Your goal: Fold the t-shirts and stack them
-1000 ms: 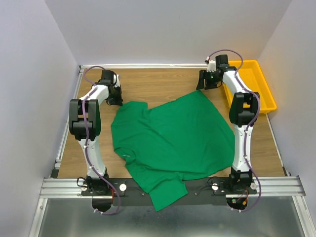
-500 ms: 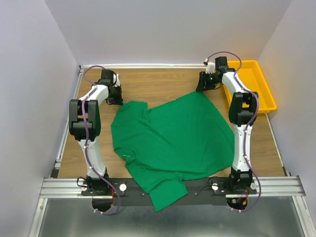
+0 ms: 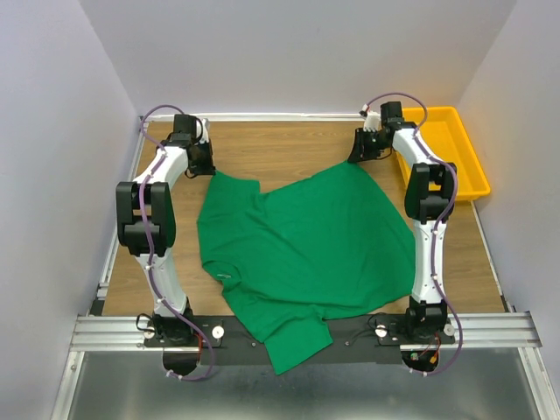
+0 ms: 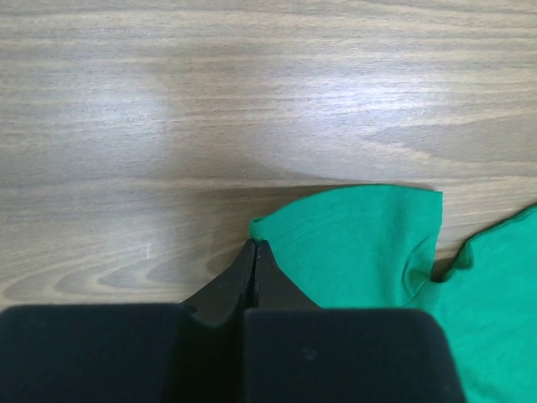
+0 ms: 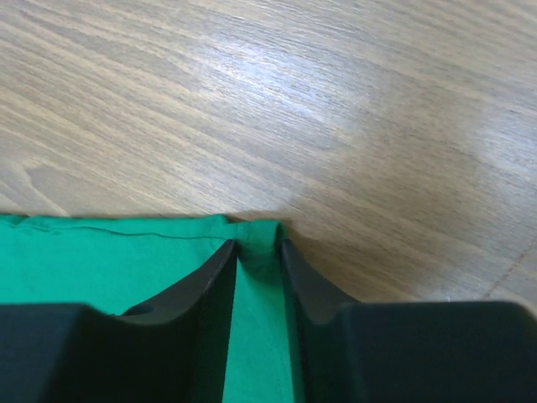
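An emerald-green t-shirt [image 3: 306, 241] lies spread and rumpled across the wooden table, its lower end hanging over the front rail. My left gripper [image 3: 204, 166] is at the back left, shut on the tip of a sleeve [image 4: 361, 243], the fingertips [image 4: 254, 246] pressed together at the sleeve's corner. My right gripper [image 3: 360, 152] sits at the shirt's back right corner. Its jaws stand partly closed astride a bunched ridge of the hem [image 5: 258, 252], with a gap still between them, right gripper [image 5: 258, 245].
A yellow plastic tray [image 3: 477, 175] stands at the back right, just beyond the right arm. Bare wood [image 3: 280, 144] runs along the back between the two grippers. White walls close in on the sides and the back.
The left gripper has lifted, raising the sleeve corner with it. The right gripper's jaws have narrowed around the hem corner.
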`<action>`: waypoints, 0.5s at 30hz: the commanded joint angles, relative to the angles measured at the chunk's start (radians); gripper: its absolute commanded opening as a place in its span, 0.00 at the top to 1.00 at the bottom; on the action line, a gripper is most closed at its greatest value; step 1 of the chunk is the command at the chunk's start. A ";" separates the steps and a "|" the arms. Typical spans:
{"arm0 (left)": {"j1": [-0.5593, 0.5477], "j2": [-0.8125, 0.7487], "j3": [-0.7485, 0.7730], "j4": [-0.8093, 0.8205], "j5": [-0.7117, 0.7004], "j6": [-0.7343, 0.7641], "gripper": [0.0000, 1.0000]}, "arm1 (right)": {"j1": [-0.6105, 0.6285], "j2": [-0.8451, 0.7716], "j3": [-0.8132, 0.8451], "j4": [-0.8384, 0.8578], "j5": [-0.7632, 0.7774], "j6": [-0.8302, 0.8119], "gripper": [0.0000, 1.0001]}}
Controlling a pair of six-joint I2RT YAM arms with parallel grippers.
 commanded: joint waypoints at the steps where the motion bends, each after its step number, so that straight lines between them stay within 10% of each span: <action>1: 0.006 -0.032 0.015 0.012 0.032 0.003 1.00 | 0.002 0.068 0.020 -0.018 -0.019 0.003 0.69; 6: 0.006 -0.030 0.036 0.011 0.040 0.000 1.00 | 0.004 0.069 0.055 -0.021 -0.017 0.001 0.99; 15: 0.031 -0.144 0.181 0.041 0.005 -0.043 1.00 | -0.001 -0.128 0.161 0.005 -0.069 -0.009 1.00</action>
